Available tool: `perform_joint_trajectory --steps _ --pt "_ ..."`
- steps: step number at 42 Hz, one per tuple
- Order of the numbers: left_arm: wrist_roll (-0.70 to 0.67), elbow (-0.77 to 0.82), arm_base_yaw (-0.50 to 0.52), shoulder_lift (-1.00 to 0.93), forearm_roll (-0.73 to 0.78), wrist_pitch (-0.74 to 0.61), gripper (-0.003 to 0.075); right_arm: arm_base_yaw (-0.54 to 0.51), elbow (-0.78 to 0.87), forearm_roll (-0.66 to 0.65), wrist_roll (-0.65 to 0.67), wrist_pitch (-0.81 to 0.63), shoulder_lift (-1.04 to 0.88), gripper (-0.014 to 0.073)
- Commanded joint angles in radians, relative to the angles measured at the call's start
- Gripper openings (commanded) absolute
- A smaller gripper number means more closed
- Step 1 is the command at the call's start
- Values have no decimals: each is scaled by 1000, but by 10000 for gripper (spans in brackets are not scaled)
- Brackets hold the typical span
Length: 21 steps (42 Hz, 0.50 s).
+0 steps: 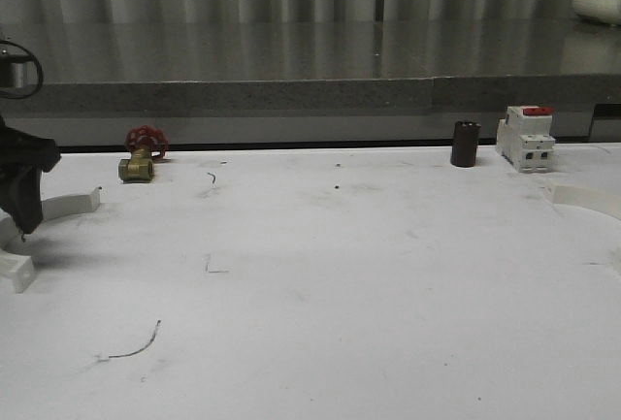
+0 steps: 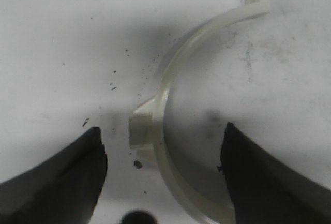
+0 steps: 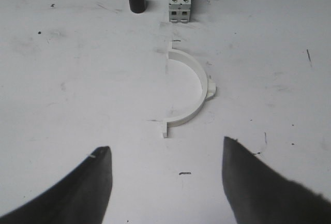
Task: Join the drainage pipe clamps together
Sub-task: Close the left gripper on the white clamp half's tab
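At the far left of the front frame my left gripper point(image 1: 21, 209) hangs low over the white table point(image 1: 330, 284), a dark shape partly cut by the frame edge. Around it curves one clamp half point(image 1: 68, 204), its band rising from behind my fingers toward a flat tab at mid-left, with its other end showing as a white block at the lower left edge; the middle of the arc is hidden behind me. In my left wrist view my fingers point(image 2: 57, 182) are spread wide, one dark pad at each lower corner, and the same pale band point(image 2: 170, 79) runs between them, touching neither as far as I can tell. Its lower part is cut off at the bottom edge.

The second clamp half point(image 1: 587, 199) lies at the right edge of the front frame, faint and clipped there. My right wrist view shows it whole point(image 3: 194, 87) at centre frame, lying flat, ahead of my right gripper point(image 3: 165, 193), whose fingers are also spread apart and empty.

Along the back of the table sit a brass valve with a red handle point(image 1: 142, 154), a dark cylinder point(image 1: 465, 143) and a white breaker with a red top point(image 1: 525, 137).
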Motion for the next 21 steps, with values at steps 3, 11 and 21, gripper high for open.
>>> perform_joint_trajectory --steps 3,11,21 --pt "-11 -32 2 -19 -47 -44 455 -6 -33 -7 -2 -62 1 489" --pt "-11 -32 2 -5 -51 -45 300 -6 -33 -7 -2 -62 1 489" --pt "-11 -32 2 -3 -45 -58 122 -6 -33 -7 -2 -62 1 489"
